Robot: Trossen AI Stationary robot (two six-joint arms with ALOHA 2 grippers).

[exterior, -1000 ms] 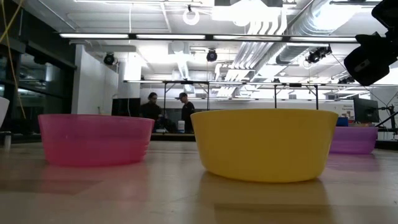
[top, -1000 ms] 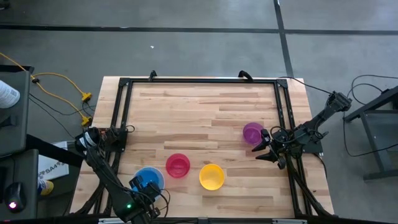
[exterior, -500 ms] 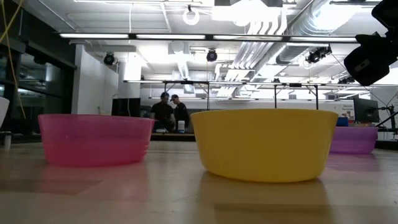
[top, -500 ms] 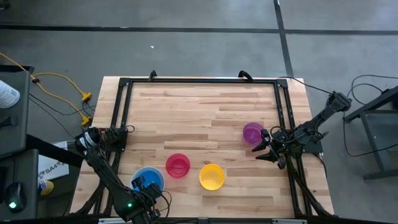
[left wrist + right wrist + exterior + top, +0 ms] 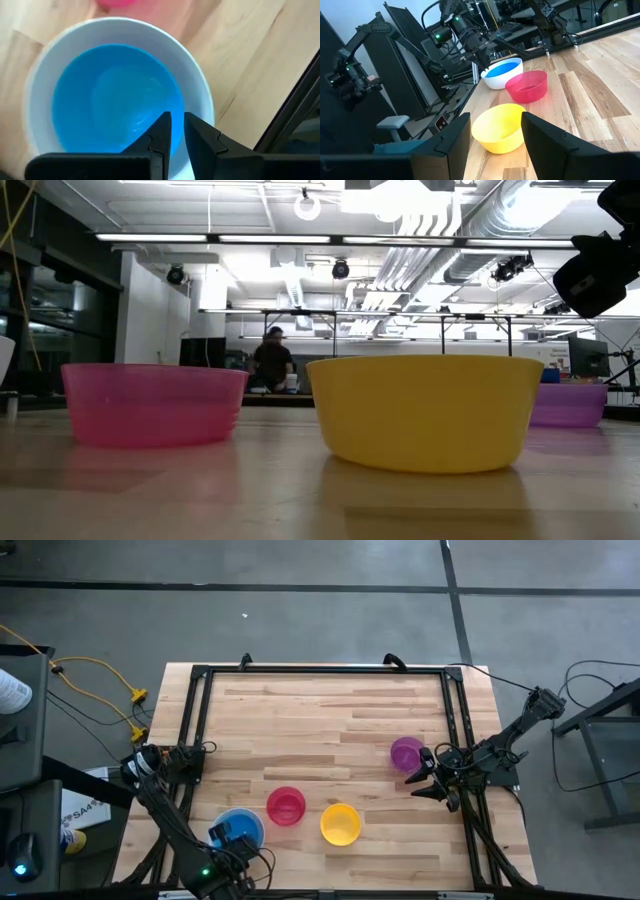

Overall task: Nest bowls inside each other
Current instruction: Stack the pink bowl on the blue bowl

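A butcher-block tabletop [image 5: 330,720] in a workshop carries the bowls, and a person stands far off in the room behind. The left jaws [image 5: 177,131] hang just over the blue bowl [image 5: 112,95], which sits nested in the white bowl [image 5: 200,100]; a second ago they were together, and now they stand slightly apart with nothing between them, so I judge the blue bowl was just let go and one nesting step is done. Beside that pair lie the red bowl [image 5: 286,806] and the yellow bowl [image 5: 340,823], both unmoved. The right jaws [image 5: 428,776] wait partly open, as before, well above the table, holding nothing. Three bowls remain to be nested.
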